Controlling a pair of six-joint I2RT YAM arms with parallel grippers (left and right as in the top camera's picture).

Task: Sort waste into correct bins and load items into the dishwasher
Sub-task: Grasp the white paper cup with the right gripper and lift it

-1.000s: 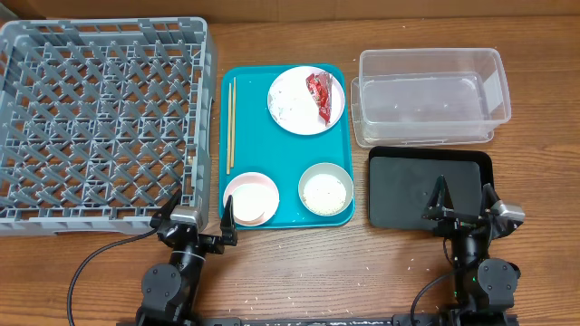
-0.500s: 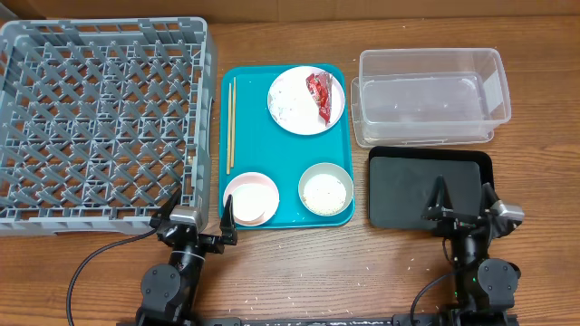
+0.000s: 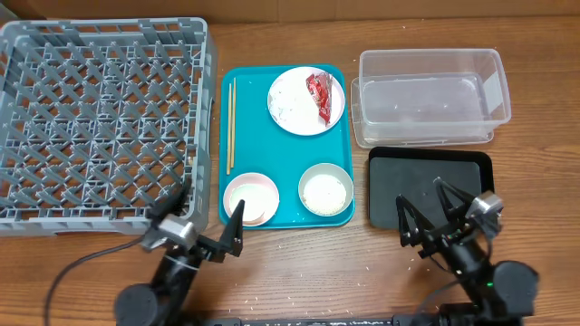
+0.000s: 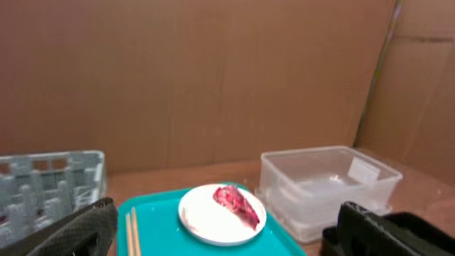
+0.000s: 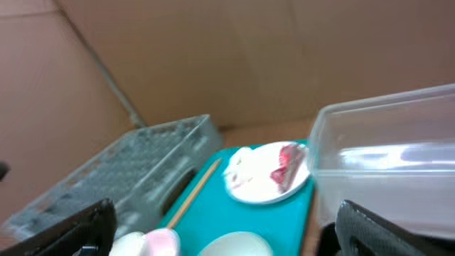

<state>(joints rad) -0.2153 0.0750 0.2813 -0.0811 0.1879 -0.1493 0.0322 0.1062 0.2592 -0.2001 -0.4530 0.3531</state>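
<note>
Wooden table [image 3: 299,263], cardboard backdrop. Teal tray [image 3: 263,136] mid-table carries plate [image 3: 292,101] with red wrapper [image 3: 319,96], chopsticks [image 3: 230,125], pink bowl [image 3: 251,196] and grey-green bowl [image 3: 325,189]. Rack [image 3: 100,118] sits left; clear tub [image 3: 430,95] and black tray [image 3: 426,177] sit right. Left gripper [image 3: 207,213] and right gripper [image 3: 424,206] are both spread, holding nothing.

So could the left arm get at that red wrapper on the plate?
Probably yes. The wrapper lies uncovered on the plate at the far end of the tray, and the left pincer is open at the near edge. Only the low pink bowl sits between; it could likely pass above.
</note>
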